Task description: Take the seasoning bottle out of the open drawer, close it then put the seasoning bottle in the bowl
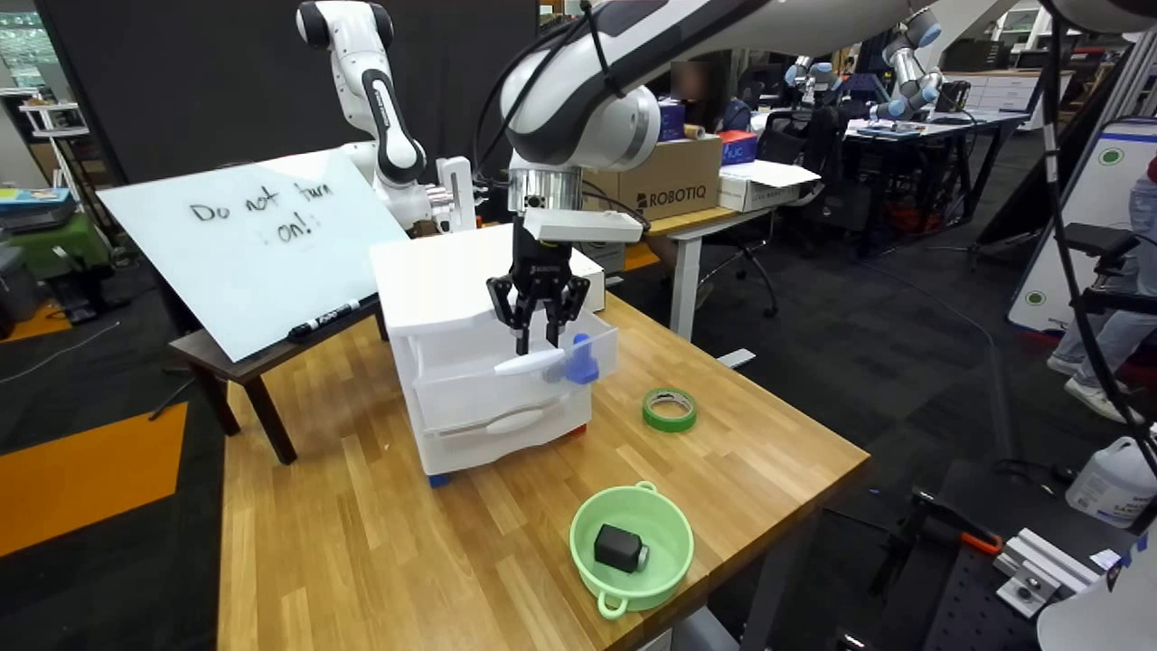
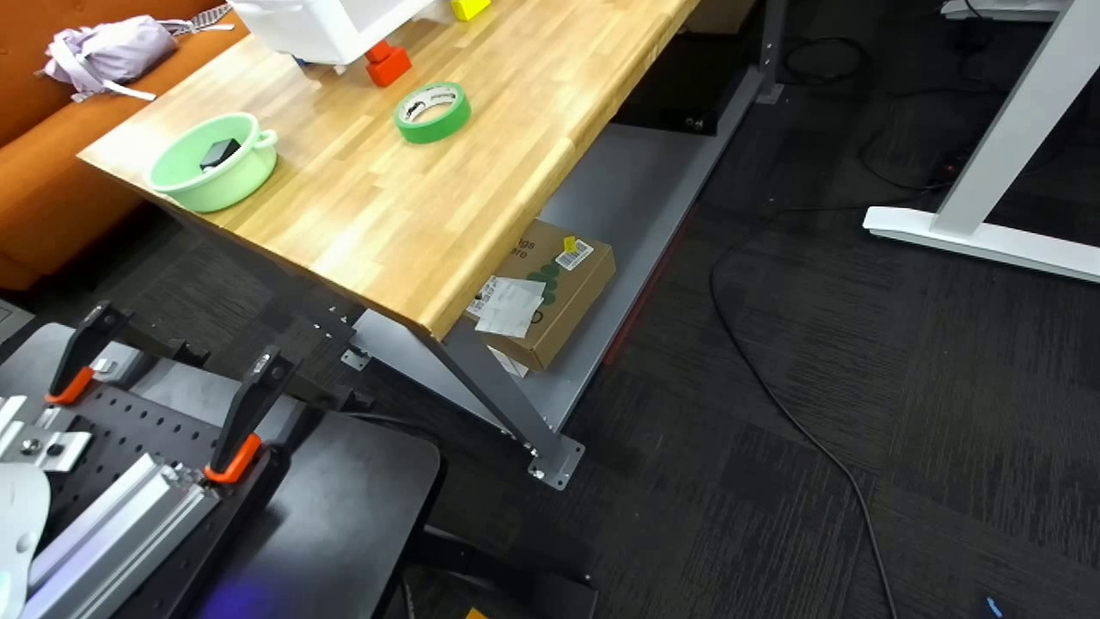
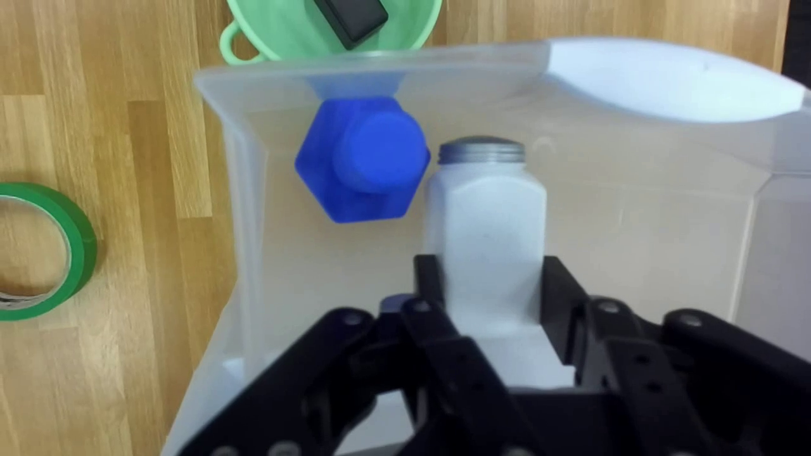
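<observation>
Low in the wrist view, the black gripper [image 3: 491, 285] is closing on the boxy white plastic bottle [image 3: 494, 218] by its sides (likely light, slippery).

We see black on the claw [image 1: 537, 340], milky white on the bottle [image 3: 494, 228] with its grey top [image 3: 481, 152], cloudy see-through white on the drawer [image 1: 470, 398] and solid white on the chest [image 1: 443, 276]. Deep blue covers the block [image 3: 364, 158], while we read the bowl [image 1: 669, 535] as pale green, the box [image 1: 617, 548] as black with a silvery end [image 1: 643, 558], and the tape [image 1: 670, 424] as a stronger green. We note light and dark honey-brown strips across the counter [image 1: 362, 506], and black handwriting [image 1: 264, 202] on the whitish board [image 1: 253, 289].
</observation>
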Robot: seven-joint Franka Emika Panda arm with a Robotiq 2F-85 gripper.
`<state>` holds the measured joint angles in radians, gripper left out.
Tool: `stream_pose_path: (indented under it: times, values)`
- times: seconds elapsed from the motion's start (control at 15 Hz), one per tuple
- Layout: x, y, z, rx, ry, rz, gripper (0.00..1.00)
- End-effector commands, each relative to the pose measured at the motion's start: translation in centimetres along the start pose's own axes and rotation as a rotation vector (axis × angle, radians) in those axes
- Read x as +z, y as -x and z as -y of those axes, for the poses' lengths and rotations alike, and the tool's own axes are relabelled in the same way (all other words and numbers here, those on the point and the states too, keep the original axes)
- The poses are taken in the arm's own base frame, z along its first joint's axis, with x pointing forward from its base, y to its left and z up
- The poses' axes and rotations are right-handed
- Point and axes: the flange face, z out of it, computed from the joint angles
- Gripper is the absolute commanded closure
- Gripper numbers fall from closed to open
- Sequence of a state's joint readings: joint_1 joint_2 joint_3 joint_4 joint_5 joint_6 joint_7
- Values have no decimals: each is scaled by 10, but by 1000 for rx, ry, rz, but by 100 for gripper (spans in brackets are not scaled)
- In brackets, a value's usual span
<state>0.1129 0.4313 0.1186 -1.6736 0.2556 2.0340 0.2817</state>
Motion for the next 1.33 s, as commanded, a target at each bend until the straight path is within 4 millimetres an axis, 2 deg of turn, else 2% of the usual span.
stream_pose_path:
  times: [0.0, 0.07, 0.13, 0.2, 0.87, 1.27]
  values:
    - [0, 3, -2, 10, -10, 8, 62]
    - [0, 3, -2, 7, -11, 7, 68]
    - [0, 3, -1, -1, -12, 7, 87]
    - [0, 4, 1, -12, -12, 6, 88]
    - [-3, 20, 46, -112, 10, -14, 88]
    - [-3, 22, 54, -130, 18, -26, 88]
